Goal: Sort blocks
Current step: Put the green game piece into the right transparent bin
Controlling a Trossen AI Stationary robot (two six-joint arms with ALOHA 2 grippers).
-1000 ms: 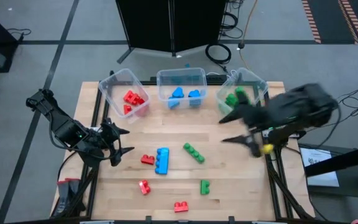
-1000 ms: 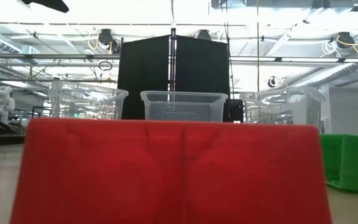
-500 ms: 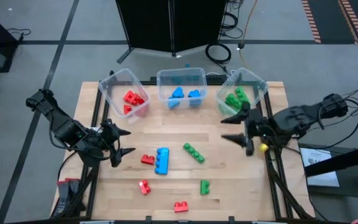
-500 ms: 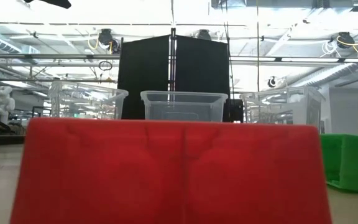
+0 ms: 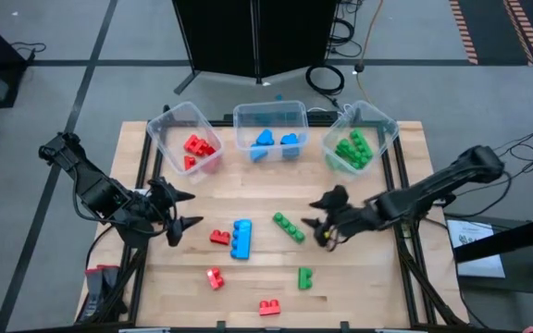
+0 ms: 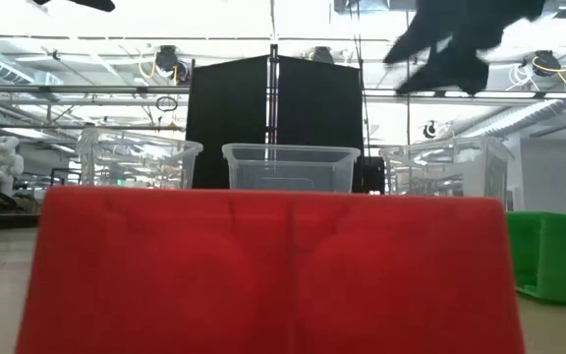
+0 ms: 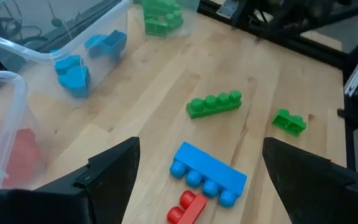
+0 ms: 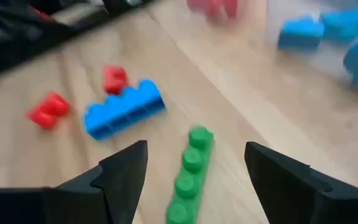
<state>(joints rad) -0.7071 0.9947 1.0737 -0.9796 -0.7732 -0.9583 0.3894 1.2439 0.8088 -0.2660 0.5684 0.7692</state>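
Note:
Loose blocks lie flat on the wooden table: a long green block [image 5: 288,227], a blue block [image 5: 241,238], a small red block [image 5: 218,237] beside it, further red ones [image 5: 215,277] [image 5: 268,306] and a green one [image 5: 304,277] nearer the front. My right gripper [image 5: 322,217] hangs open just right of the long green block [image 8: 190,168], its fingers pointing at it and touching nothing. My left gripper [image 5: 179,208] hovers open at the left, facing the blue block [image 7: 207,173], and holds nothing.
Three clear bins stand along the far edge: one with red blocks [image 5: 185,139], one with blue blocks [image 5: 270,129], one with green blocks [image 5: 359,139]. In the low view a red block [image 6: 263,265] fills the foreground, and my right gripper [image 6: 450,44] shows high above.
My right gripper has come down fast from high over the table's right side. It went left and a little toward the near edge, toward the long green block, rolling as it went. Its fingers have stayed open. No block has moved.

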